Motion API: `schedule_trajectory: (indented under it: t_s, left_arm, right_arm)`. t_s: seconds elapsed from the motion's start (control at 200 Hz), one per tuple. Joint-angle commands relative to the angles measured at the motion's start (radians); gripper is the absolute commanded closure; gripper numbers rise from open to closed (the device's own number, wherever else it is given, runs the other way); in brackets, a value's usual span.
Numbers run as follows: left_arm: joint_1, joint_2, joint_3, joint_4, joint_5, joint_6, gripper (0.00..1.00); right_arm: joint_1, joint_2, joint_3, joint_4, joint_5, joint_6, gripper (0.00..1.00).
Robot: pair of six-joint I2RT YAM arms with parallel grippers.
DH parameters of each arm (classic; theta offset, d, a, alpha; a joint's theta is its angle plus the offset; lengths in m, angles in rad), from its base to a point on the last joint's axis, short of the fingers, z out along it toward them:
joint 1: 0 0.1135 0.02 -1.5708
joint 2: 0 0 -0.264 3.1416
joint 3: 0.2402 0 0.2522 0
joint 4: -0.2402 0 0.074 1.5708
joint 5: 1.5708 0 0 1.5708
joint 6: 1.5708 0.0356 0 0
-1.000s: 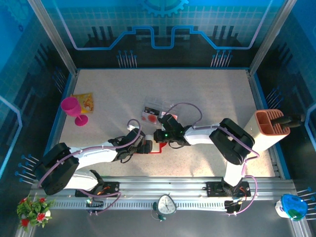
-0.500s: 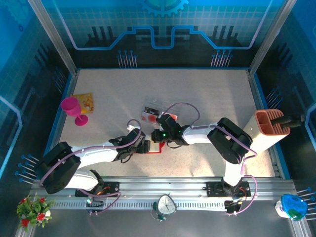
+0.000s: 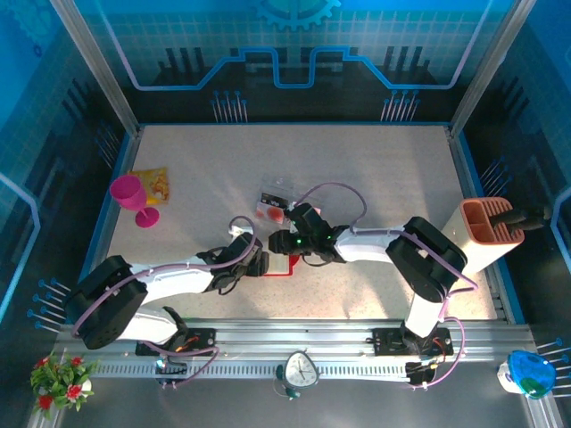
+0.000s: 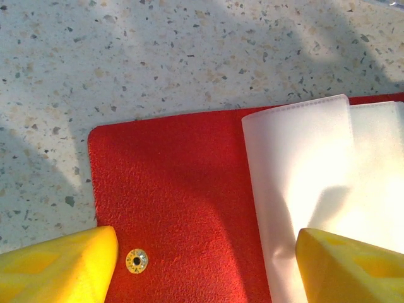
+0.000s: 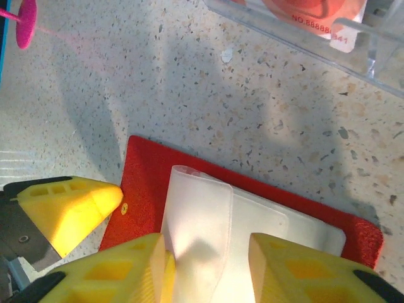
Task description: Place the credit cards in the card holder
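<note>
Two jaw pairs over the open card holder (image 5: 142,167): left jaws wide, right jaws narrower astride its pale sleeve (image 5: 196,214). Credit card (image 5: 315,9) in clear case (image 5: 284,38), cut off above.

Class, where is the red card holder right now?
From above, the card holder lies open on the table, front centre, between the left gripper and right gripper, nearer than the clear case.

One card holder (image 4: 177,208), one goblet (image 3: 128,191)
</note>
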State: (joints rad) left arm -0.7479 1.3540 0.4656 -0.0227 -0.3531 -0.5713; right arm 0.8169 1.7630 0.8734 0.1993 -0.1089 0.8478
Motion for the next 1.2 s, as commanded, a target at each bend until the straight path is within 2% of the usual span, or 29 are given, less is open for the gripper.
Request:
schedule_trajectory:
  t_s: [0.0, 0.28, 0.885, 1.006, 1.151, 1.196]
  left_arm:
    - [0.000, -0.004, -0.039, -0.019, 0.047, -0.022, 0.24]
    - [0.000, -0.042, -0.050, -0.022, 0.037, -0.027, 0.23]
    - [0.000, -0.082, -0.061, -0.027, 0.033, -0.027, 0.22]
    - [0.000, -0.117, -0.059, -0.044, 0.028, -0.034, 0.16]
    - [0.002, -0.212, -0.051, -0.095, 0.001, -0.063, 0.01]
    - [0.004, -0.251, -0.049, -0.111, -0.008, -0.074, 0.01]
  right_arm:
    - [-0.004, -0.001, -0.022, -0.002, 0.003, 0.009, 0.57]
    - [-0.005, 0.048, -0.018, 0.050, -0.033, 0.040, 0.54]
    - [-0.002, 0.102, 0.044, 0.098, -0.113, 0.062, 0.57]
    - [0.003, 0.095, 0.053, 0.092, -0.125, 0.062, 0.58]
    - [0.017, 0.063, 0.059, 0.084, -0.129, 0.068, 0.58]
    - [0.024, 0.053, 0.062, 0.081, -0.128, 0.072, 0.57]
